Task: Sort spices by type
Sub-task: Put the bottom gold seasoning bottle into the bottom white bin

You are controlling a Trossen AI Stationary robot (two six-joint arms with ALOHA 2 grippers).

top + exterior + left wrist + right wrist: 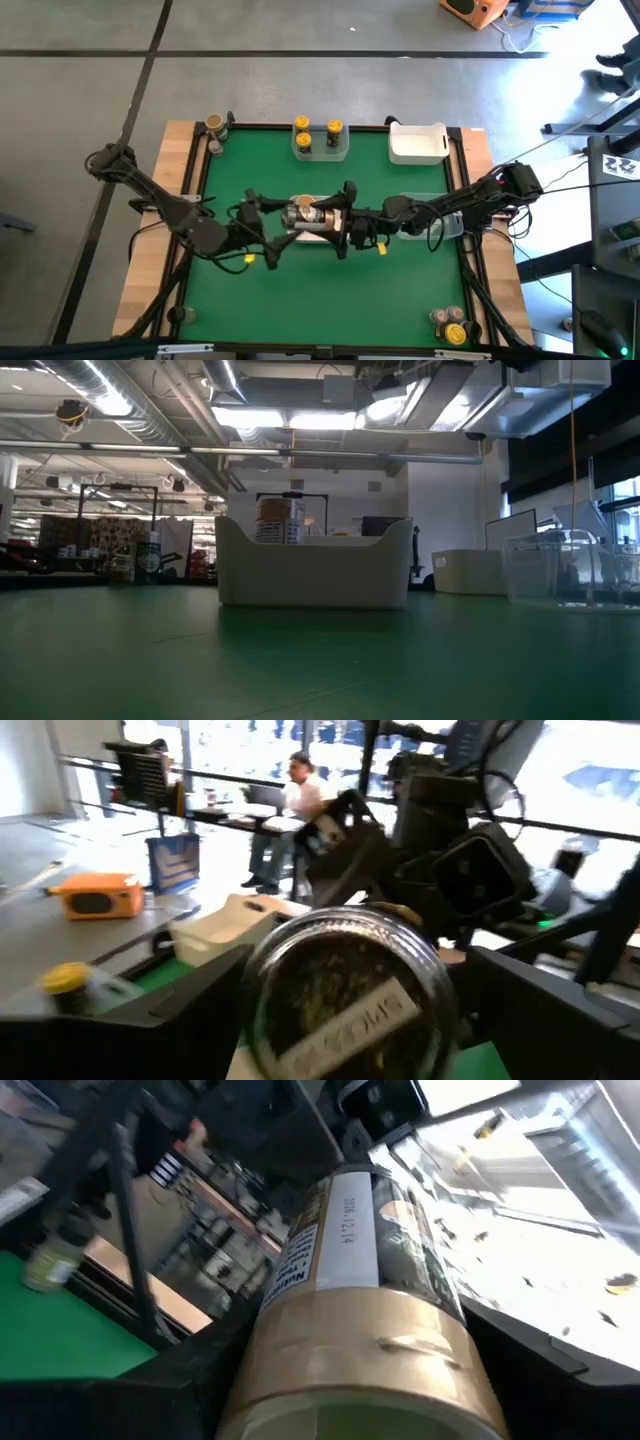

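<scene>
So this looked like a mid-air handoff. Both arms met over the middle of the green bench [250, 300], with 1 spice jar [303, 213] lying on its side between them, above a white tub [310, 234] that sat right under the grippers.

The right gripper [336, 216] had its fingers pinching the jar near the tan cap [365, 1380]; in its wrist view the jar filled the space between the 2 fingers. The left gripper [272, 222] sat at the jar's other end, and its wrist view looked straight at the jar's glass bottom [345, 990], with its fingers spread to either side. I couldn't tell for sure if those fingers were touching the glass, but I'd guess that gripper wasn't gripping.

Other jars were well away from both grippers: 3 yellow-capped ones in a clear tub [320, 146] at the far edge, 1 at the far left corner [214, 124], and a few at the near right corner [450, 325].

Next move, I reckon: the left arm backs clear, then the right carries the jar to whichever tub matches its type. It needs a firm hold, since the jar is lying sideways.
</scene>
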